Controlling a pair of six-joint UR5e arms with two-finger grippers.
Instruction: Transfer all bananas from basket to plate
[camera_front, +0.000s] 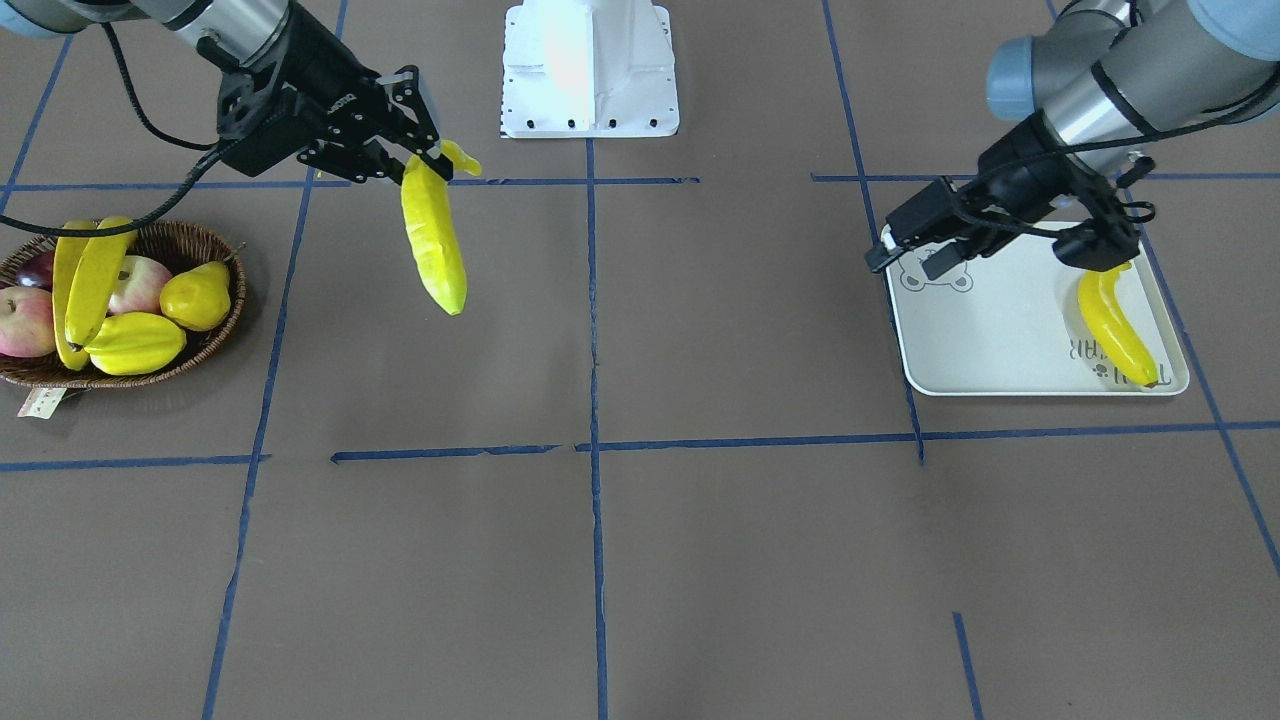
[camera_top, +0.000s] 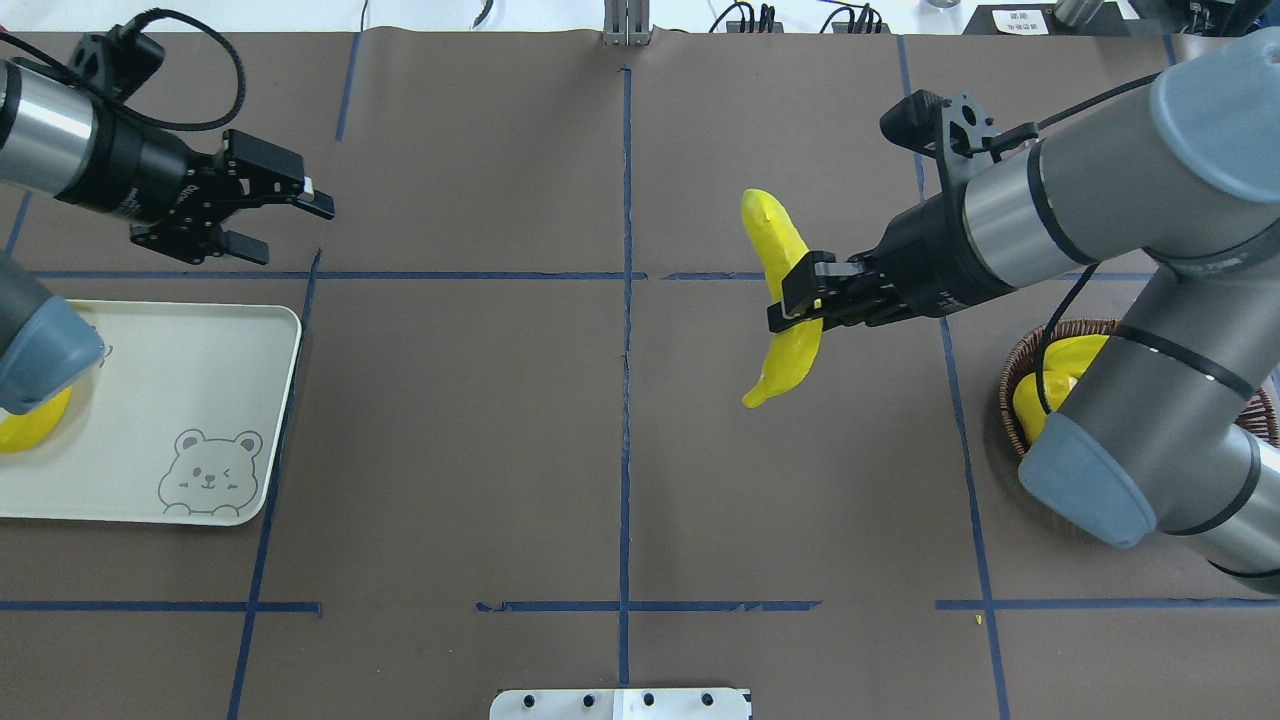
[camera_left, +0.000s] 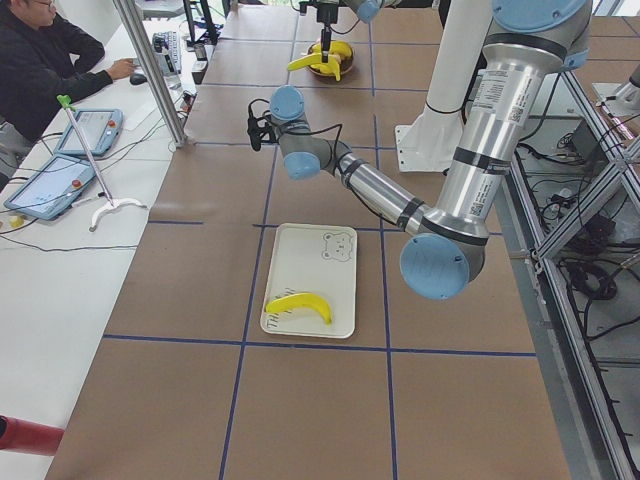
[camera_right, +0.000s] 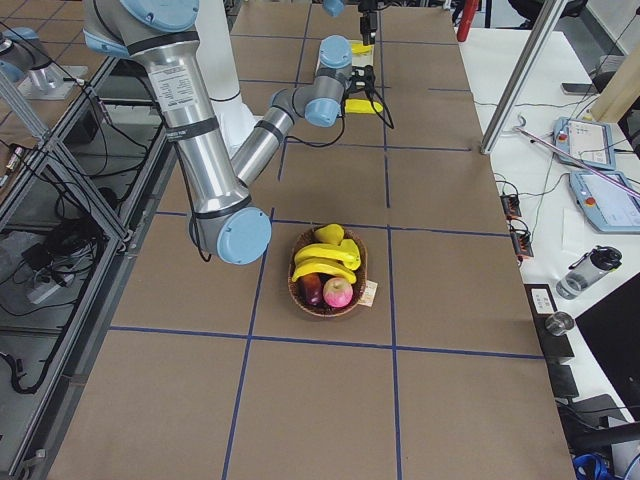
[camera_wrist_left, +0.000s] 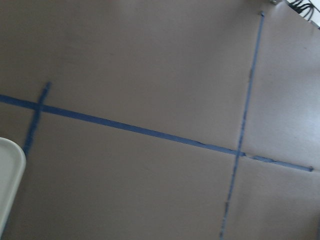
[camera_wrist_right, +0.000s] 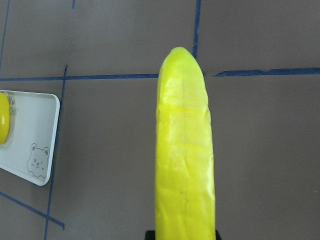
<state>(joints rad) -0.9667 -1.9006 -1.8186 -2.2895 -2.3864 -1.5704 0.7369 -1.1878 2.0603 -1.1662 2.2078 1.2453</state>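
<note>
My right gripper (camera_top: 800, 300) is shut on a long yellow banana (camera_top: 778, 300) and holds it in the air over the middle of the table; this banana (camera_wrist_right: 184, 150) fills the right wrist view. Two more bananas (camera_front: 88, 280) lie in the brown wicker basket (camera_front: 232, 318) on my right side. One banana (camera_front: 1115, 325) rests on the off-white bear plate (camera_front: 990, 340) on my left side. The left gripper (camera_top: 290, 225) hovers open with nothing in it, just past the plate's far corner (camera_top: 285, 320).
The basket also holds a yellow pear (camera_front: 197, 295), a starfruit (camera_front: 135, 343) and apples (camera_front: 22, 320). The white robot base (camera_front: 590, 70) stands at the table's edge. Blue tape lines cross the brown table. A person (camera_left: 40, 60) sits at a side desk.
</note>
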